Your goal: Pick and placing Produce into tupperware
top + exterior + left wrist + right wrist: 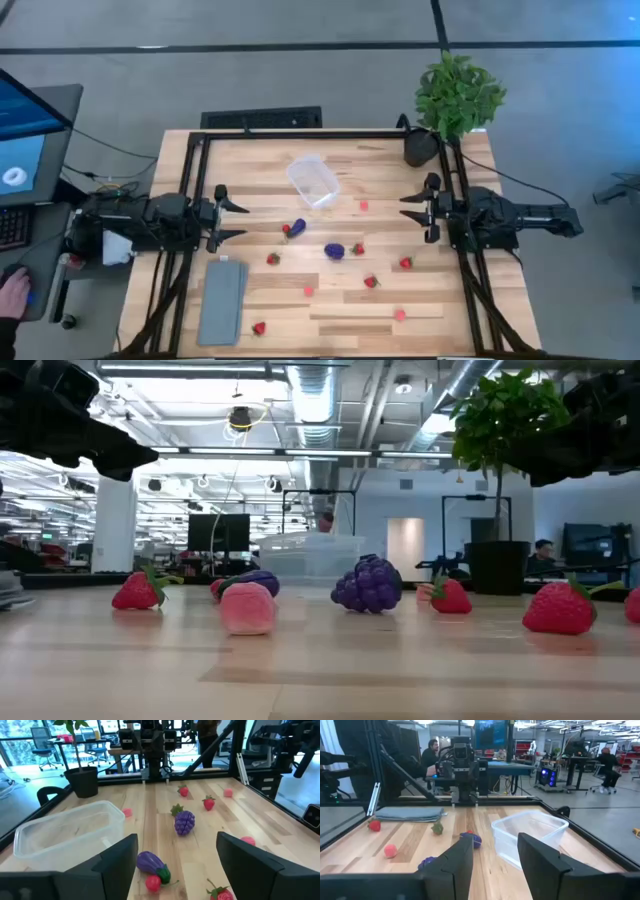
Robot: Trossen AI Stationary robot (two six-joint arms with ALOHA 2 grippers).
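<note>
Both my grippers, left (232,222) and right (412,208), gape empty at the table edges; tupperware (313,180) and produce (334,251) lie between.

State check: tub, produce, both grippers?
Clear tub: upright, open, empty.
Eggplant: loose on the table, outside the tub.
Grape cluster: loose on the table.
Strawberries: scattered on the table.
Left gripper: open, empty.
Right gripper: open, empty.
</note>
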